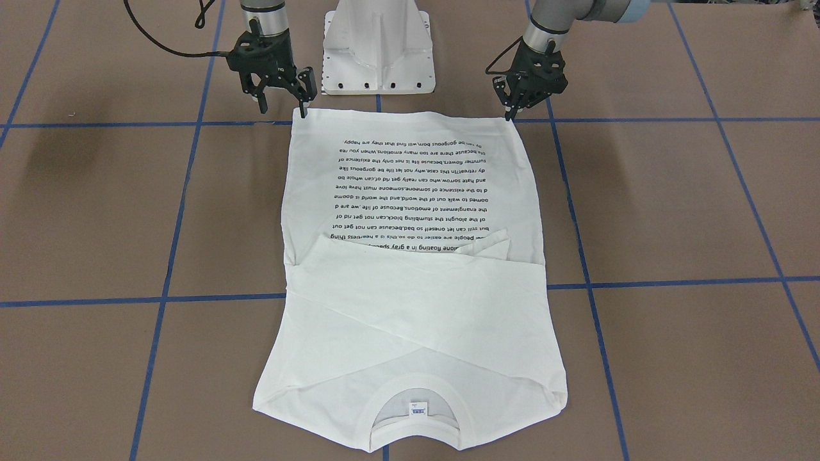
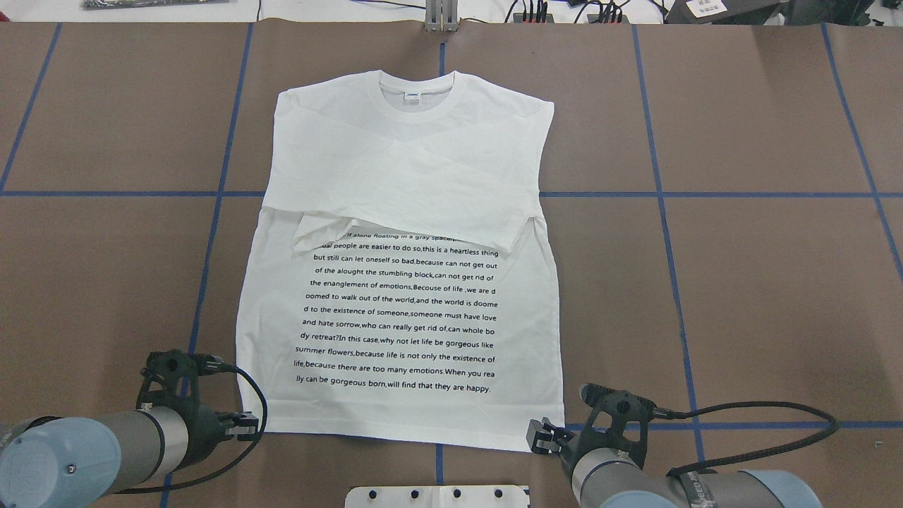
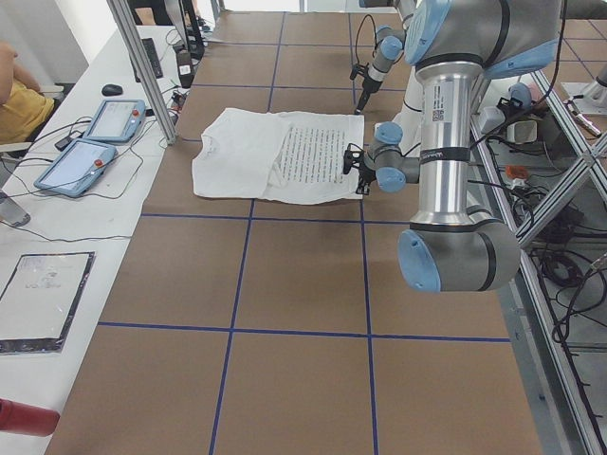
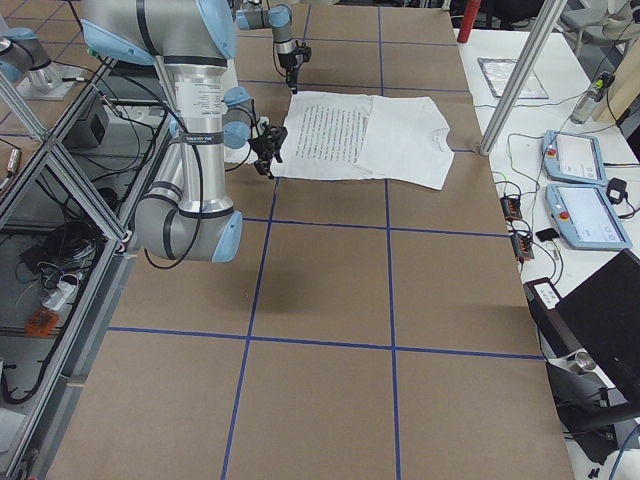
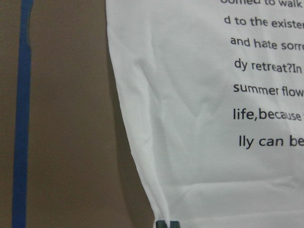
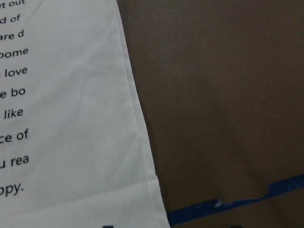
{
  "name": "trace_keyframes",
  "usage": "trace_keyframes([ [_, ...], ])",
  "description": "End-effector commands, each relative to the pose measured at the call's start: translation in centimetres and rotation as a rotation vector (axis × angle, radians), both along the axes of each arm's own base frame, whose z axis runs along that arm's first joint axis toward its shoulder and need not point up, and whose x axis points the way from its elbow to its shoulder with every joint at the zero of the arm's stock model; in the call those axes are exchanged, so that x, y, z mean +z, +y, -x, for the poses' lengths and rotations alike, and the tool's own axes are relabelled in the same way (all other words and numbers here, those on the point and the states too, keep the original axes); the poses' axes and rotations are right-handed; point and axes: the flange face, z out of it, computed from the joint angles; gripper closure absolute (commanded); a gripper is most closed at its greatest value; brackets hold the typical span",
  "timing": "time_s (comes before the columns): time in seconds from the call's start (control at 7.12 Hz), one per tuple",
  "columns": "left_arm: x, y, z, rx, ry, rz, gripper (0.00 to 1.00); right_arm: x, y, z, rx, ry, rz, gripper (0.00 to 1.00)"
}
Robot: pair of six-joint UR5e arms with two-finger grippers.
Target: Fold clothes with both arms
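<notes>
The white T-shirt (image 1: 410, 301) (image 2: 402, 169) lies flat with its printed text up. Its sleeves are folded across the chest and its collar points away from the robot. My left gripper (image 1: 510, 114) (image 2: 245, 423) sits at one hem corner. In the left wrist view its fingertips (image 5: 167, 224) are pressed together at the cloth's edge, so it is shut on the corner. My right gripper (image 1: 283, 107) (image 2: 540, 434) is at the other hem corner, open, with one finger touching the hem. The right wrist view shows the shirt's side edge (image 6: 71, 118) on the brown table.
The white metal base (image 1: 378, 51) stands just behind the hem, between the two arms. Blue tape lines (image 2: 705, 194) cross the brown table. A side bench holds two teach pendants (image 3: 95, 142), beside an aluminium post (image 3: 142, 66). A person's arm (image 3: 14, 95) shows at the far left.
</notes>
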Motion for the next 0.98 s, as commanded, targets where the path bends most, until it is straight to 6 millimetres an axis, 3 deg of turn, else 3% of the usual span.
trace_keyframes([
  [0.0, -0.08, 0.0, -0.01, 0.0, 0.003, 0.0, 1.0, 0.34, 0.99, 1.54, 0.019, 0.001, 0.008, 0.24],
  [0.42, -0.06, -0.01, 0.06, -0.001, 0.002, -0.001, 1.0, 0.25, 1.13, 1.61, 0.028, -0.005, 0.014, 0.37],
  [0.7, -0.77, -0.01, 0.56, -0.003, 0.017, -0.003, 1.0, 0.15, 1.13, 1.63, 0.029, -0.008, 0.016, 0.52],
  [0.84, -0.77, -0.03, 0.56, -0.004, 0.017, -0.004, 1.0, 0.15, 1.12, 1.63, 0.034, -0.01, 0.017, 0.66],
])
